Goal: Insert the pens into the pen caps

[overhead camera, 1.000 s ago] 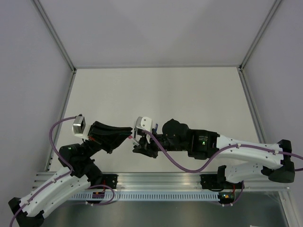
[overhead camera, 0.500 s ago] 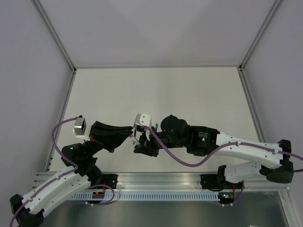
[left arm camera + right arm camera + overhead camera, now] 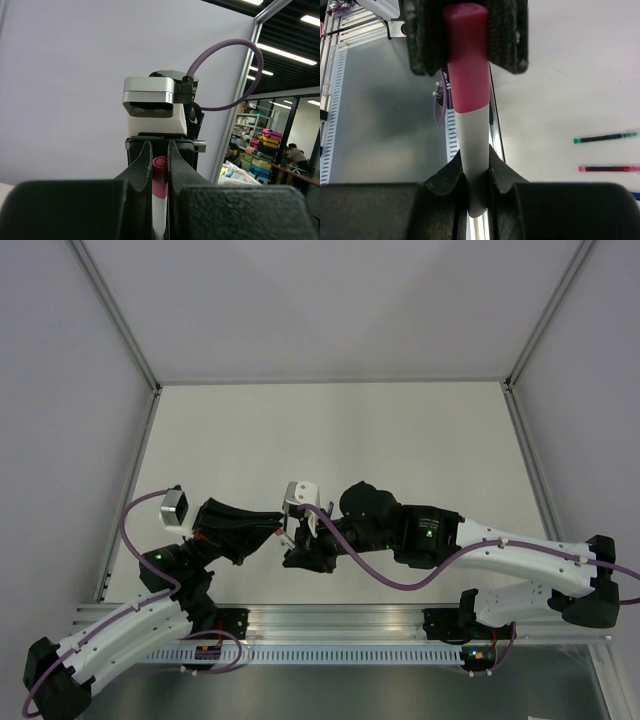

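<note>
1. Now the right gripper (image 3: 297,546) has edged left at the overhead view's centre, closing on the left gripper (image 3: 277,529); I'd say the white pen (image 3: 474,142) is being pressed home.
2. The right fingers clamp the white barrel at the bottom of the right wrist view; the left fingers (image 3: 427,35) pinch the red cap (image 3: 465,60) up top, sleeved over the pen's end.

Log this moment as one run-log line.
left end effector: shut on red pen cap | right end effector: shut on white pen | state: cap over pen end
</note>
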`<state>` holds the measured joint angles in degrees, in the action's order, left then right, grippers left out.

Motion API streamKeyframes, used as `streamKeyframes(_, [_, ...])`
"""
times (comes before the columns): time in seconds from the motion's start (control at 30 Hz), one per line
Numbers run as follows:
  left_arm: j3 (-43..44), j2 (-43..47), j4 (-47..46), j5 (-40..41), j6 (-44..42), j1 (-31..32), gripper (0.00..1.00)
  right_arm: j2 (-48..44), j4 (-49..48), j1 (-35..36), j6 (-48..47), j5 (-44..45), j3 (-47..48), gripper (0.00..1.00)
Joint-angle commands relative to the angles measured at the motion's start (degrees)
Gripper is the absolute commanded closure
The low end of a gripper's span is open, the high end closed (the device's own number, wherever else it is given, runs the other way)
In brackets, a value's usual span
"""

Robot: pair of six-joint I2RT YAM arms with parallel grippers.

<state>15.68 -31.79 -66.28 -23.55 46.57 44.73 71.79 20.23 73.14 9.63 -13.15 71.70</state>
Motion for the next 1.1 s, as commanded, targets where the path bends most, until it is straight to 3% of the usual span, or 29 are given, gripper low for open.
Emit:
streamKeyframes(0.0, [-2.51,0.14,21.26,-24.8,3.01,2.12,0.98,-4.73,-34.56,-3.8,2.77,6.38,6.7,1.0])
streamKeyframes(0.03, [-1.54,1.46,27.46,-24.09,0.83,2.12,0.98,-4.9,-34.64,-3.8,2.85,6.29,5.74,1.0])
streamKeyframes(0.1, [0.75,5.24,32.07,-21.37,-0.68,2.12,0.8,-5.52,-35.51,-3.89,3.03,5.51,4.33,1.0])
streamKeyframes(0.23, [4.35,8.41,38.67,-18.82,-2.35,2.12,0.58,-6.48,-36.92,-3.8,3.64,4.18,0.03,1.0])
streamKeyframes(0.37, [10.4,8.76,46.22,-15.75,-3.93,2.03,0.3,-8.42,-37.37,-3.89,3.65,4.36,-3.58,1.0])
streamKeyframes(0.53, [18.14,7.54,53.09,-14.51,-7.01,2.11,0.16,-12.45,-34.65,-3.97,1.89,8.04,-8.33,1.0])
streamKeyframes(0.67, [22.89,6.57,60.19,-11.27,-10.43,2.03,0.0,-15.53,-28.42,-5.2,0.57,16.2,-10.09,1.0])
streamKeyframes(0.73, [25.52,5.87,68.42,-7.85,-15.16,2.03,0.0,-16.5,-22.19,-5.82,1.35,26.81,-11.32,1.0])
streamKeyframes(0.83, [25.55,3.93,76.37,6.29,-19.13,2.03,0.0,-15.63,-11.9,-9.5,8.7,36.67,-14.3,1.0])
streamKeyframes(0.97, [20.19,-0.37,74.74,26.57,-19.41,2.03,0.0,-10.37,-6.35,-16.44,16.36,34.67,-20.19,1.0])
streamKeyframes(1.07, [18.07,-5.72,74.02,35.9,-18.0,2.03,0.0,-5.62,-7.57,-19.69,19.8,32.15,-25.11,1.0])
